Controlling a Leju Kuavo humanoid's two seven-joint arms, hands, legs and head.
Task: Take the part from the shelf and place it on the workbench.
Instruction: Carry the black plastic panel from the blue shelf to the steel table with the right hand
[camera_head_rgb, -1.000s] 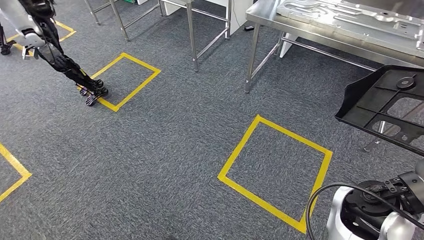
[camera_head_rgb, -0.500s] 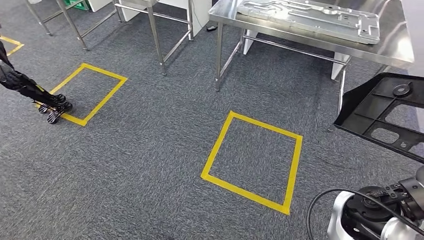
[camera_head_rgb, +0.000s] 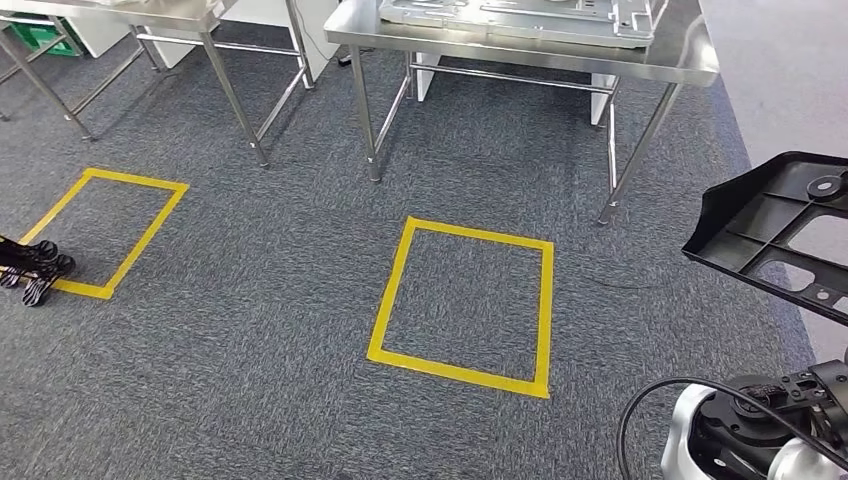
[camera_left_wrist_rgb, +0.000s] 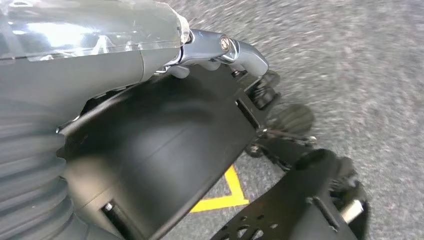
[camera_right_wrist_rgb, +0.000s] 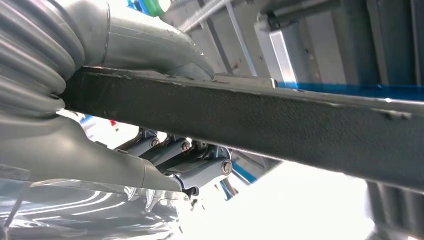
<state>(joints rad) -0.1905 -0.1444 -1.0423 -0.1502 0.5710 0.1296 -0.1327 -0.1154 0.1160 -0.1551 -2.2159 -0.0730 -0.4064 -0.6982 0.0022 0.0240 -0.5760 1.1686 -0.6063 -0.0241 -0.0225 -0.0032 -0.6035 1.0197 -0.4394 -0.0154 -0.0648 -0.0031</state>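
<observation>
Grey carpet (camera_head_rgb: 250, 330) stretches ahead from the head view, a yellow taped square (camera_head_rgb: 463, 303) marked just in front of the steel counter (camera_head_rgb: 520, 45), which carries a silvery panel (camera_head_rgb: 520, 12). Right of that square, off the counter, the black part (camera_head_rgb: 775, 240) hangs in the air. At the left wrist, the left hand (camera_left_wrist_rgb: 150, 125) is over carpet, and I cannot tell how its fingers lie. At the right wrist, the right hand (camera_right_wrist_rgb: 125, 115) clamps the part's edge (camera_right_wrist_rgb: 260, 117), fingers (camera_right_wrist_rgb: 195, 170) curled beneath.
</observation>
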